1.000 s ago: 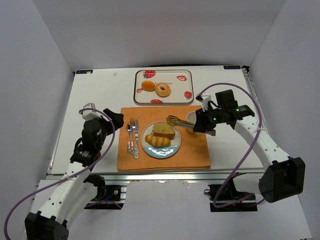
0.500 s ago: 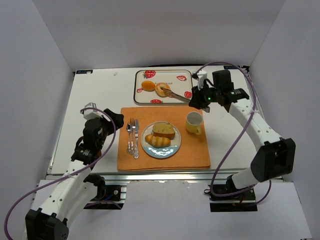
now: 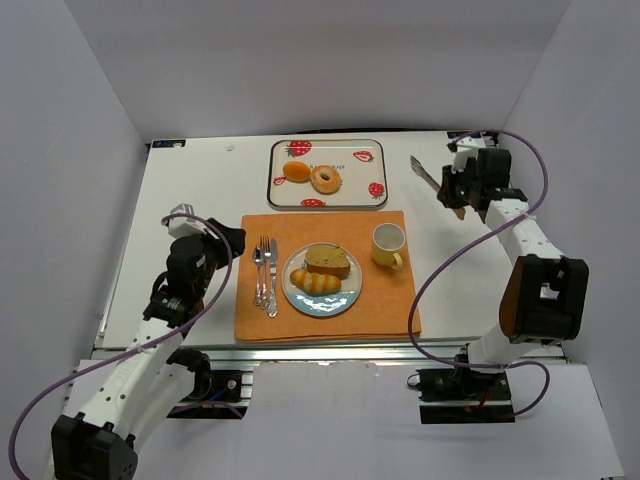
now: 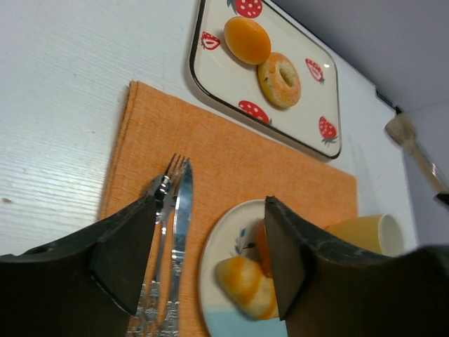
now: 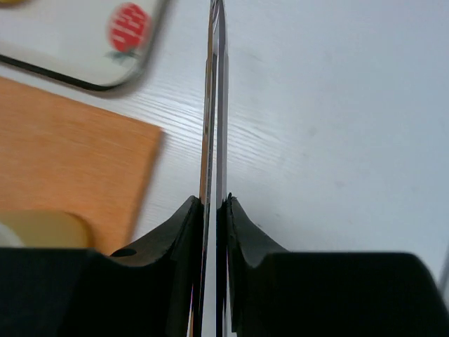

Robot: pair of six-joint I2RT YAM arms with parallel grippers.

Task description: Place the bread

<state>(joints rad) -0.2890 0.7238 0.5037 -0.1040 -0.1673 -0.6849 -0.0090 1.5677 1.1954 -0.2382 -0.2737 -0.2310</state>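
White wood-grain worktop (image 3: 190,190) is enclosed on 3 sides by plain matte white wall panels (image 3: 320,70); front edge is capped w/ silver metal rail (image 3: 300,346). Light is even, soft.

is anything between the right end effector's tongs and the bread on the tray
Nothing visible. The right end effector, shut on the tongs, is out to the right of the tray; only bare table lies between them and the donut and bun. The cup stands nearer, off that line.

Left arm (image 3: 185,280) folded, 2 fingers (image 4: 119,260) spread; right arm (image 3: 520,235) outstretched (fingers (image 5: 182,239) clamping tongs (image 5: 214,105)).
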